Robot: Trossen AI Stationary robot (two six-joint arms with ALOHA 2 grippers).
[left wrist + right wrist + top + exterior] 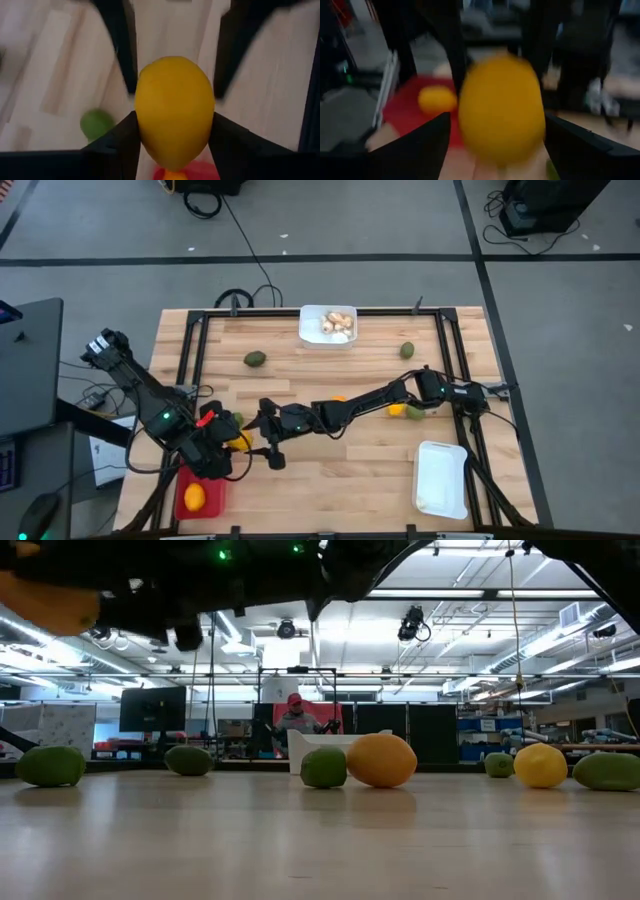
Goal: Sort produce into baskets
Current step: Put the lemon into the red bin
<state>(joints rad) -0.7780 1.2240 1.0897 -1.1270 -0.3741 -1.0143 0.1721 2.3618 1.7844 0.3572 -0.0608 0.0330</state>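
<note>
A yellow citrus-like fruit [241,443] hangs above the table's near left part, between my two grippers. My left gripper [174,145] is shut on it; it fills the left wrist view as a yellow oval [174,115]. My right gripper [497,145] reaches in from the table's right side, its open fingers on either side of the same fruit [500,107]. Just beyond it is the red basket [400,120], at the table's near left corner [214,502], with one yellow-orange fruit [194,498] lying in it. My left gripper pinches the yellow fruit by its two sides [142,132] between its two fingers. The fingers slant down from the table's left side. The fruit is lifted clear of the table. My right gripper's fingers [432,142] stand close beside the fruit; whether they touch it I cannot tell.
A white basket [309,332] with beige mushroom pieces stands at the far edge, another white basket [442,480] at the near right. Green fruits [256,359] [407,350] [414,412] and a yellow one [397,410] lie loose on the wood. My right arm stretches across the table's middle.
</note>
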